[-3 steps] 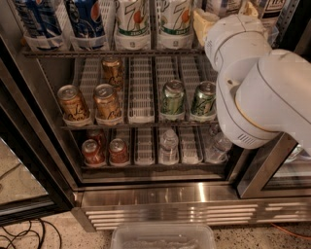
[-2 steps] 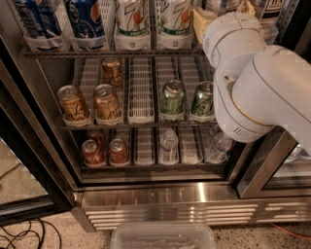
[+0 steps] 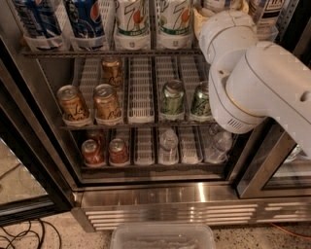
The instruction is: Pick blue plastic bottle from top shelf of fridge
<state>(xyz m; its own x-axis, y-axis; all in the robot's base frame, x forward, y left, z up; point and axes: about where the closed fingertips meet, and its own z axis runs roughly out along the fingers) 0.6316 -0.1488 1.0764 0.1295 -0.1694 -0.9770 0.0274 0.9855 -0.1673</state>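
The fridge [image 3: 170, 209] stands open in front of me. Its top shelf [image 3: 112, 51] holds tall bottles in white lane trays. At its right end a bottle of brown drink with a pale label [image 3: 198, 18] shows only in part behind my white arm [image 3: 252, 82]. A second pale-labelled bottle [image 3: 266, 12] stands to its right. My gripper's fingers show past the arm's wrist joint [image 3: 226, 29], which is up at the top shelf's right end in front of these bottles.
Dark blue cola bottles [image 3: 85, 19] and 7UP bottles [image 3: 131, 19] fill the top shelf's left and middle. Cans [image 3: 107, 102] and small water bottles [image 3: 168, 146] stand on the lower racks. The black-framed door [image 3: 19, 160] is open at left. A clear plastic tub [image 3: 163, 236] lies on the floor.
The arm has shifted very slightly to the left at the top shelf. The bottles and cans have not moved.
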